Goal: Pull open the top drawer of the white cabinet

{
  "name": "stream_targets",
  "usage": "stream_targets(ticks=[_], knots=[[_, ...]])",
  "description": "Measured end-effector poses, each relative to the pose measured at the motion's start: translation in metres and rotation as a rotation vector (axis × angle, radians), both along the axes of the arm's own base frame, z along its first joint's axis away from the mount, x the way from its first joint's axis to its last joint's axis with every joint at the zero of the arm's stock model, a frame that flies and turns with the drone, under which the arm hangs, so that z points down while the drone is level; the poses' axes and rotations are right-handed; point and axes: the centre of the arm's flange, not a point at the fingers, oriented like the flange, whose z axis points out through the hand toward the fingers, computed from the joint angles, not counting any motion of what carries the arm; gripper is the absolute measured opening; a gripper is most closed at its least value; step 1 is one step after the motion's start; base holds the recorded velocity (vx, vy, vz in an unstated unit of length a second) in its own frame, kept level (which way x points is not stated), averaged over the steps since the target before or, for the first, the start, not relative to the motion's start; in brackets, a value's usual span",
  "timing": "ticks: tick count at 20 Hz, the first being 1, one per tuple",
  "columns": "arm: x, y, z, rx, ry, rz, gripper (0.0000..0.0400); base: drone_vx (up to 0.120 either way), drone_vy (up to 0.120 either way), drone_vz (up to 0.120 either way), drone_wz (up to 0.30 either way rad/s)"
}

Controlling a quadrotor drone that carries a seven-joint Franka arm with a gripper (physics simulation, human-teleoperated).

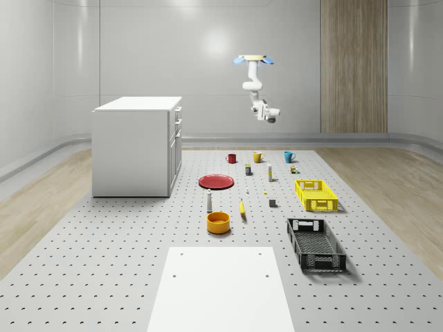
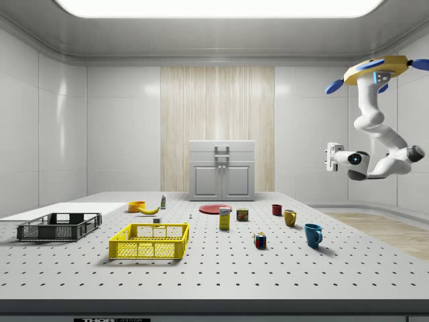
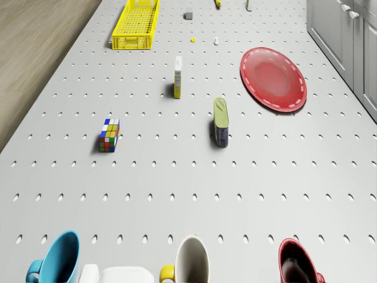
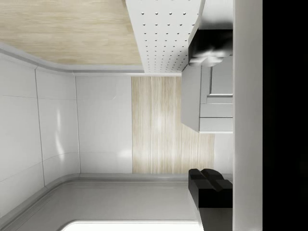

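Observation:
The white cabinet (image 1: 138, 145) stands on the perforated table at the whole-scene view's left. Its drawer front faces right there, and the top drawer (image 1: 178, 111) sits flush and shut. From the side, the top drawer's handle (image 2: 222, 149) lies above two doors. The drone (image 1: 254, 60) hovers high over the far end of the table, above the row of mugs and well off from the cabinet. My gripper (image 1: 266, 114) hangs at about drawer height, far from the handle and pointing toward the cabinet (image 4: 211, 96). The black fingers (image 4: 209, 190) are wide apart around nothing.
Below the drone stand a red mug (image 3: 297, 262), a yellow mug (image 3: 189, 259) and a blue mug (image 3: 58, 259). A red plate (image 3: 274, 78) and a can (image 3: 221, 122) lie toward the cabinet, and a Rubik's cube (image 3: 109, 135) lies near the blue mug. A yellow crate (image 1: 315, 194) and a black crate (image 1: 315, 243) stand at the right.

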Motion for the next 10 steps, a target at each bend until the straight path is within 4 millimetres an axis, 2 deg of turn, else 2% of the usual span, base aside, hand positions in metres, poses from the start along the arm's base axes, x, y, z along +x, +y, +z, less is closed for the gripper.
stream_targets(ticks=[10], knots=[[0.0001, -0.0002, -0.005, 0.05, 0.001, 0.001, 0.0312, 0.12, -0.12, 0.12, 0.0]])
